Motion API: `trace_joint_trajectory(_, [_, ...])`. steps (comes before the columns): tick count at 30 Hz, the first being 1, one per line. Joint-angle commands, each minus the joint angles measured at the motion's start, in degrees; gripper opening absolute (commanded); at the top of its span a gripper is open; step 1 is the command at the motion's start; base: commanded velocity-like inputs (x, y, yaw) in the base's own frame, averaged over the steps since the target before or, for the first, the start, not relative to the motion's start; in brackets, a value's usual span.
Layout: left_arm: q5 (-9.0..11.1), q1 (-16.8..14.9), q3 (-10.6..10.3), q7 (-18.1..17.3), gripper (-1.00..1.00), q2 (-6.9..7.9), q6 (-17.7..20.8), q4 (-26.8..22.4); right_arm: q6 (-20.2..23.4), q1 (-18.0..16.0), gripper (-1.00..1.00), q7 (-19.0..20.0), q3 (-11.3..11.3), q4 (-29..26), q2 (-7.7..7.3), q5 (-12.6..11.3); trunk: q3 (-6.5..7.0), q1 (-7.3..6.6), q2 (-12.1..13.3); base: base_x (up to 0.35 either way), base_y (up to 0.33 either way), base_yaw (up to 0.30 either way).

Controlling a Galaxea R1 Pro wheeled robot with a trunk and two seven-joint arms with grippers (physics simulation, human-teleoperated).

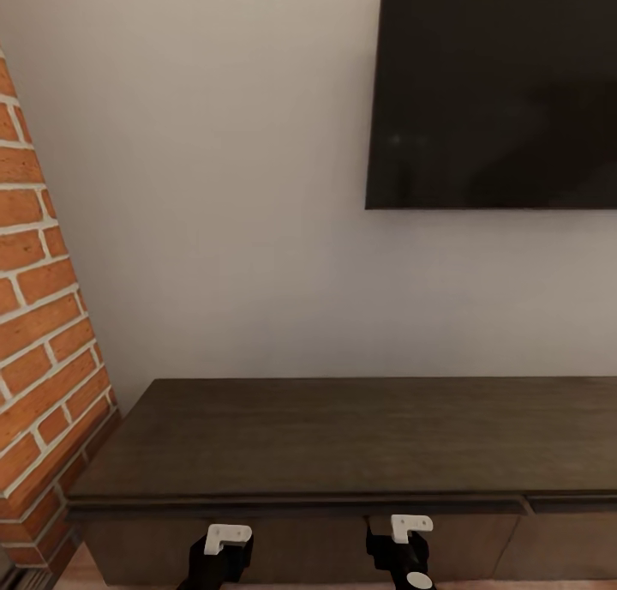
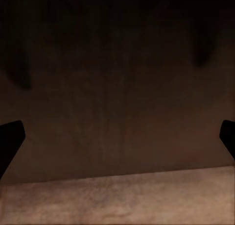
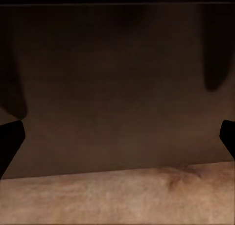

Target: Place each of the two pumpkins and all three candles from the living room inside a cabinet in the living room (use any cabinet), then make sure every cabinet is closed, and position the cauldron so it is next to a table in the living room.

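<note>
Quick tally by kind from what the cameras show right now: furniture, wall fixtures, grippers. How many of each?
Cabinet: 1, dark brown, fronts look shut
TV: 1, black, on the white wall
Brick fireplace column: 1
Grippers: 2, left gripper and right gripper, both open, facing the cabinet front
Total: 5
</note>
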Motion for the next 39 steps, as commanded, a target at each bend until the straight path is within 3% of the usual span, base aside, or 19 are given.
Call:
trace_joint_trajectory(1, [0.4,-0.1,-0.5,0.5,1.0,0.05,-0.3,0.0,-0.3,-0.1,1.0,-0.3,0.4,0.0,-0.02,-0.5,-0.05,0.0,0.0,0.124,0.0,0.0])
trace_joint_trajectory(10, [0.4,-0.1,-0.5,0.5,1.0,0.05,-0.3,0.0,-0.3,-0.1,1.0,-0.3,0.4,0.0,-0.02,-0.5,-0.05,0.0,0.0,-0.021,0.0,0.0])
trace_joint_trajectory(39, [0.4,-0.1,-0.6,0.5,1.0,0.05,-0.3,0.0,-0.3,-0.1,1.0,-0.3,0.4,0.0,-0.02,-0.5,-0.05,0.0,0.0,-0.302,0.0,0.0])
